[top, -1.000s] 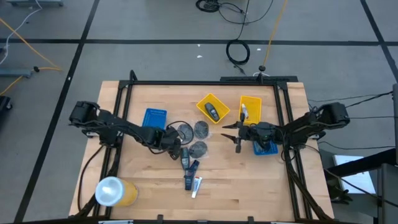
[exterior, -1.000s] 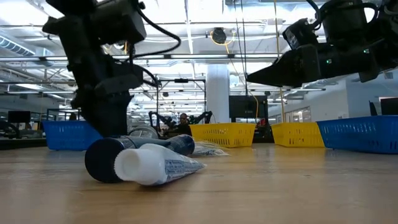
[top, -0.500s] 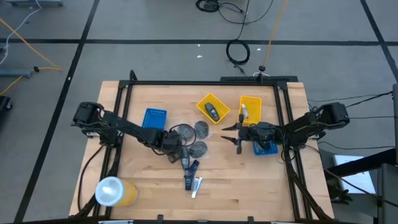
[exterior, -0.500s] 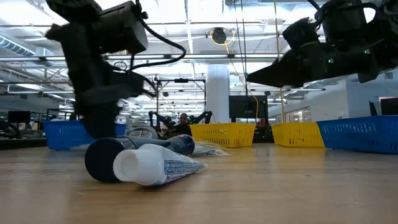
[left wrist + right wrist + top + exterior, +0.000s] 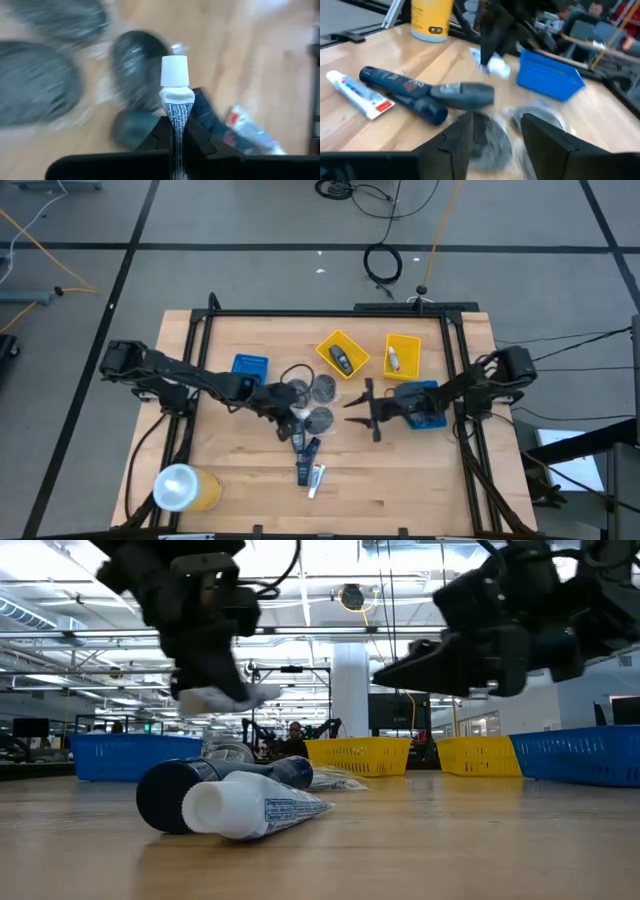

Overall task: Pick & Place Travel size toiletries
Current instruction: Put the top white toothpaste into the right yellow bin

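Near the table's front edge a white tube point(image 5: 317, 477) and dark bottles point(image 5: 304, 461) are left lying on the wood. Above them, toward the middle, another small white tube point(image 5: 174, 95) is clamped in the left pincer point(image 5: 288, 418), cap pointing forward. The right pincer point(image 5: 362, 408) is held wide apart, facing it, with the yellow trays point(image 5: 403, 354) lying toward the far edge, nearer the right arm.

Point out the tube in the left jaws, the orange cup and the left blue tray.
tube point(image 5: 175, 75), left wrist view, white cap.
orange cup point(image 5: 180, 487), high view, whitish top.
blue tray point(image 5: 249, 366), high view, floor.
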`<action>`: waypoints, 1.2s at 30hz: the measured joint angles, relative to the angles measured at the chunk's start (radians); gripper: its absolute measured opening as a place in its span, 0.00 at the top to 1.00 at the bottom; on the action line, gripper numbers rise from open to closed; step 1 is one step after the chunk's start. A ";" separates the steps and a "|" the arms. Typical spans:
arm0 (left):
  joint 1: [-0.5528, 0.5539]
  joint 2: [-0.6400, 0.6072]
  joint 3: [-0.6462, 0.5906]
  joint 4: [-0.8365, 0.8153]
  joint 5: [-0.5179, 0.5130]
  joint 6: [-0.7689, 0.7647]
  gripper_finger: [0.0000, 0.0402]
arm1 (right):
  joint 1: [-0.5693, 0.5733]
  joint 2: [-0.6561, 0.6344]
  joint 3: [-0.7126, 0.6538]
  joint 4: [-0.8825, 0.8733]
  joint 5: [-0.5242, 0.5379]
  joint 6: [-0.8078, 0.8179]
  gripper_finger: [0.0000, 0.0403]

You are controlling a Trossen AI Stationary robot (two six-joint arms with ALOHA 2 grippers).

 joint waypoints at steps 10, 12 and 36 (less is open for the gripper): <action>0.048 0.157 0.000 0.301 0.194 0.094 0.94 | 0.063 0.058 0.204 -0.253 0.004 -0.208 0.32; 0.052 0.175 0.000 0.334 0.229 0.099 0.94 | 0.063 0.058 0.236 -0.323 0.004 -0.265 0.30; 0.052 0.211 0.000 0.484 0.241 0.133 0.93 | 0.075 0.170 0.301 -0.254 -0.007 -0.481 0.75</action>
